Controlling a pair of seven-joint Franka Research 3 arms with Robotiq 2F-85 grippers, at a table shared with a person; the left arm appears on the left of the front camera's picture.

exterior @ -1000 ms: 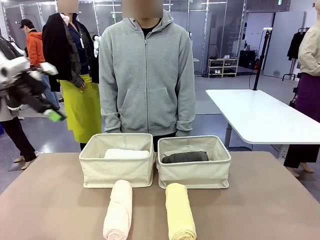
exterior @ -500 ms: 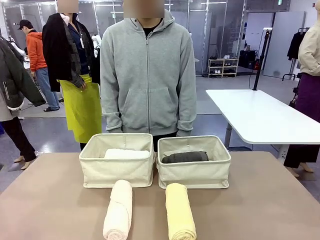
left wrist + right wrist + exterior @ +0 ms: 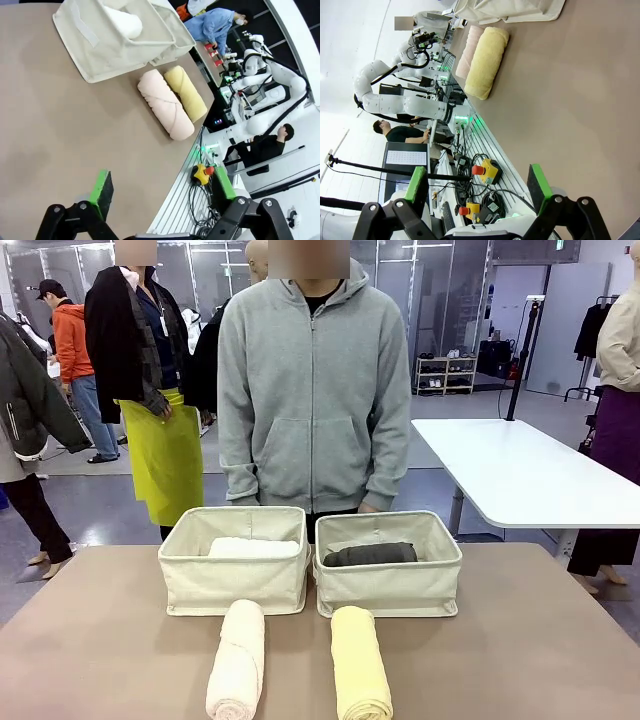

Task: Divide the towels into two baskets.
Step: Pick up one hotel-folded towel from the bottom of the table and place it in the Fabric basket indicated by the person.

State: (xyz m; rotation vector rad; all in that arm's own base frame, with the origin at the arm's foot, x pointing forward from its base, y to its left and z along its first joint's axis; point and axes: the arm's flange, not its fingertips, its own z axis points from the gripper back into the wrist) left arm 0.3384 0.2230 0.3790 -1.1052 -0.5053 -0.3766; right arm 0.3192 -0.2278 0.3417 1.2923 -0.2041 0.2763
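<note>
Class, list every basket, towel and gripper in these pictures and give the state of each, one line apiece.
left basket, upright, holds one towel.
right basket, upright, holds one towel.
white towel, rolled, lying in left basket.
grey towel, rolled, lying in right basket.
cream towel, rolled, on table before left basket.
yellow towel, rolled, on table before right basket.
left gripper, jaws open, empty.
right gripper, jaws open, empty.
</note>
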